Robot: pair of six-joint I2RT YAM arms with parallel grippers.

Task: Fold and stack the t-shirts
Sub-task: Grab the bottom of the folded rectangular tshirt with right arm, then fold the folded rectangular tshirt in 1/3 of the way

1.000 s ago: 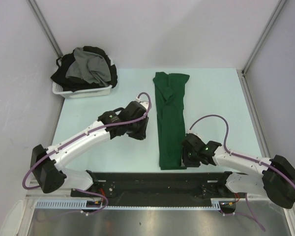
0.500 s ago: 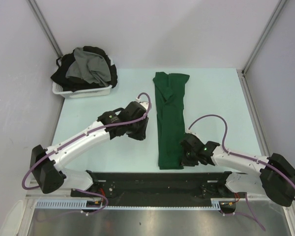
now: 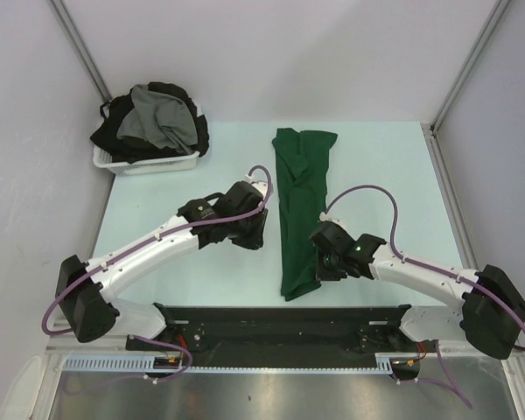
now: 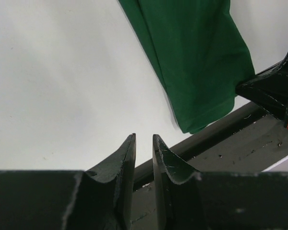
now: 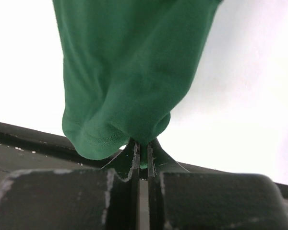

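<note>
Pinching the green t-shirt [image 3: 302, 201], my right gripper [image 5: 141, 147] starts its cross-fold, I judge. My left gripper [image 4: 144, 142] hangs ajar, empty; piled shirts [image 3: 153, 122] remain.

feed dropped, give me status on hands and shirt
Right hand shut on green t-shirt, near end. Left hand slightly open, empty. Basket far left, out of the way.
</note>
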